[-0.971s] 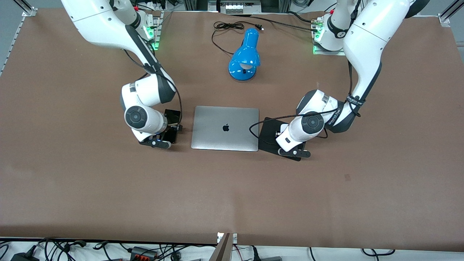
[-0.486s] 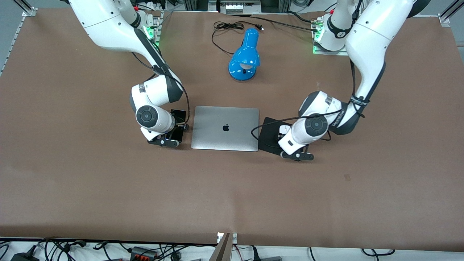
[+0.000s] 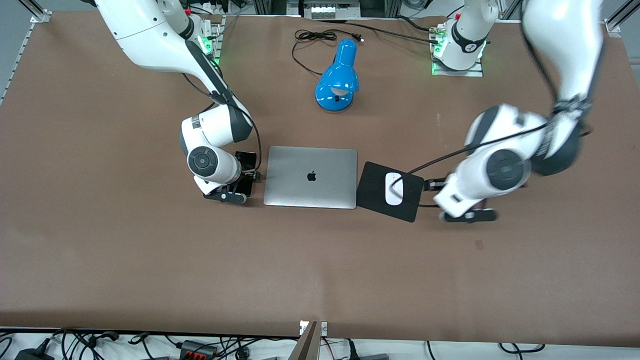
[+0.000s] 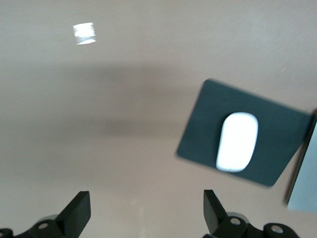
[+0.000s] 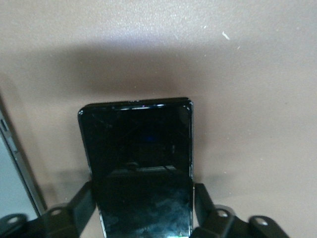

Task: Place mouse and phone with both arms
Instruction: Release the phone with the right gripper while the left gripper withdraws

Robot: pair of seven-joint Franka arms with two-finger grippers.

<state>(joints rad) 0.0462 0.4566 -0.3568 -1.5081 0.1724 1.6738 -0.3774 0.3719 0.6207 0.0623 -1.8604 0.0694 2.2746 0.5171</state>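
Note:
The white mouse (image 3: pixel 394 188) lies on the black mouse pad (image 3: pixel 372 187) beside the closed laptop (image 3: pixel 310 176); it also shows in the left wrist view (image 4: pixel 237 141). My left gripper (image 3: pixel 432 185) is open and empty (image 4: pixel 146 210), over bare table just off the pad toward the left arm's end. The black phone (image 3: pixel 246 161) lies low beside the laptop toward the right arm's end. My right gripper (image 3: pixel 242 177) is opening around the phone (image 5: pixel 138 153), with its fingers (image 5: pixel 81 203) against the two long sides.
A blue desk lamp (image 3: pixel 337 80) with a black cord stands farther from the front camera than the laptop. The laptop's edge (image 5: pixel 12 173) runs close to the phone. The brown table (image 3: pixel 320 270) stretches wide toward the front camera.
My left gripper has let go of the mouse and pulled off the pad toward the left arm's end. My right gripper brought the phone closer to the laptop, then stopped.

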